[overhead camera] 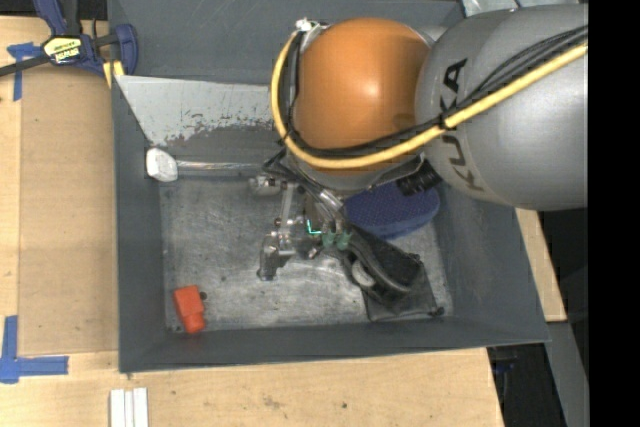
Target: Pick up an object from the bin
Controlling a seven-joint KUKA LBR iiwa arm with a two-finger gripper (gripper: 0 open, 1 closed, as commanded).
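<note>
From the camera view, the bin (140,245) is grey sheet metal with sloping walls. Its flat floor is scuffed and speckled with dark marks, and a paler patch of scraped metal runs along the far wall.

The arm (510,115) comes in from the right as a thick, smooth silver tube. It ends in a glossy, rounded orange cover (360,85), with a yellow cable (400,143) looped around its lower edge.

Below the cover, the gripper (292,243) is a cluster of small bare-metal parts with a green light. It hangs low over the middle of the floor. From this angle I cannot tell how wide it is open, or whether anything sits in it.

Two things lie closest to it.
- A blue disc (400,213), flat, round and matt, lies just to the gripper's right and is partly under the cover.
- A black curved piece (385,270), shiny and elongated, lies just beside the gripper towards the near right corner. It rests on a flat dark sheet.

Two more things lie well apart from the gripper.
- A small orange block (188,308) with squared edges lies in the near left corner.
- A white-headed tool (162,164) lies by the far left wall. Its pale, glassy handle points right along the floor.
</note>
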